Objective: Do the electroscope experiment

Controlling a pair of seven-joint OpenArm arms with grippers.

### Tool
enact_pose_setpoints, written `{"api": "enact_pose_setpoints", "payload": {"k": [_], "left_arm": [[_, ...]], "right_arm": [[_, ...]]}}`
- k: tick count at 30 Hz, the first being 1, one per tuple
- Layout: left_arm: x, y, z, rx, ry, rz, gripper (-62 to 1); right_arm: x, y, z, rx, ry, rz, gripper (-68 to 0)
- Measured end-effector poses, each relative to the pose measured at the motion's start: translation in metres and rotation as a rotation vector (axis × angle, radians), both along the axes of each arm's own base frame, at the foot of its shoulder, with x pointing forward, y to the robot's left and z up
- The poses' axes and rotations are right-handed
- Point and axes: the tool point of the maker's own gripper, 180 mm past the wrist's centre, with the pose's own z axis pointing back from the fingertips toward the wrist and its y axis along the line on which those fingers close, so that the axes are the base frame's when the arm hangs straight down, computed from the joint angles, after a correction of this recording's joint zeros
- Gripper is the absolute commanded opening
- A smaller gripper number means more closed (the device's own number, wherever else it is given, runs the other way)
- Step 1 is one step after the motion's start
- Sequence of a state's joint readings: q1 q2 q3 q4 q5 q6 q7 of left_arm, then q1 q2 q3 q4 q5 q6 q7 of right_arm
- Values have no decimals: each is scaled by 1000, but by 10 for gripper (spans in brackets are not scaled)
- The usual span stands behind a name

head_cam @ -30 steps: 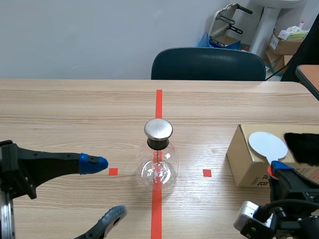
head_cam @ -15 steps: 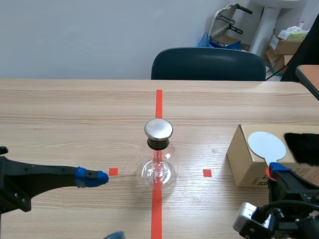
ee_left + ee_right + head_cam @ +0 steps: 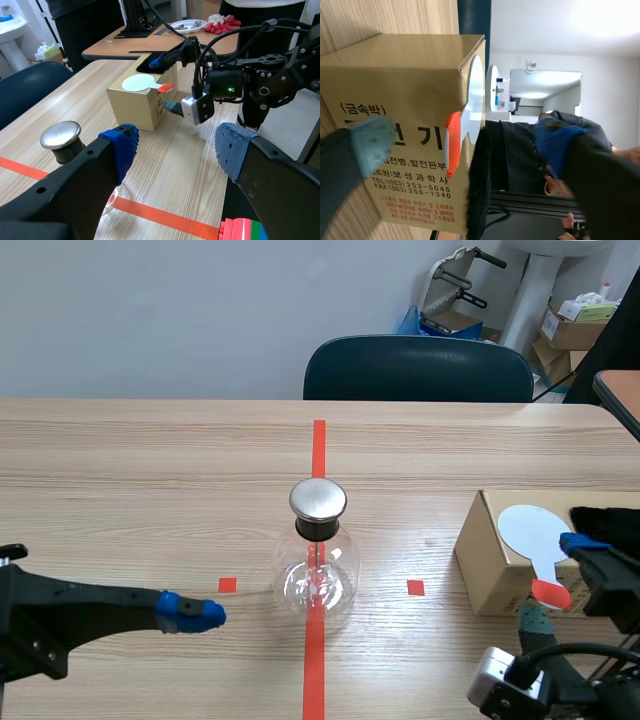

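Clear glass flask electroscope with metal disc cap [image 3: 318, 558] stands mid-tabletop [image 3: 150, 470] on the red centre line. Left pincer [image 3: 177, 150]: fingers apart, raised beside the flask, no contact. Right pincer [image 3: 462, 145]: fingers apart, straddling the handle of the white round paddle with orange-red handle [image 3: 537, 532], which lies on the brown cardboard box [image 3: 488, 565].

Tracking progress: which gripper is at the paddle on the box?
The right gripper, open astride its orange handle; the left gripper sits by the flask.
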State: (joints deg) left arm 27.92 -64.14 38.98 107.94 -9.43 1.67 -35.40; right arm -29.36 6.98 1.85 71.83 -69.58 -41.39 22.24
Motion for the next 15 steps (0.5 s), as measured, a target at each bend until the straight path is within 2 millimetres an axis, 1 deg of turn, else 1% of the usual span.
{"api": "enact_pose_setpoints", "payload": {"k": [15], "left_arm": [[-2, 0, -10, 46, 34, -10, -253]], "right_arm": [[0, -1, 0, 0, 0, -4, 4]]}}
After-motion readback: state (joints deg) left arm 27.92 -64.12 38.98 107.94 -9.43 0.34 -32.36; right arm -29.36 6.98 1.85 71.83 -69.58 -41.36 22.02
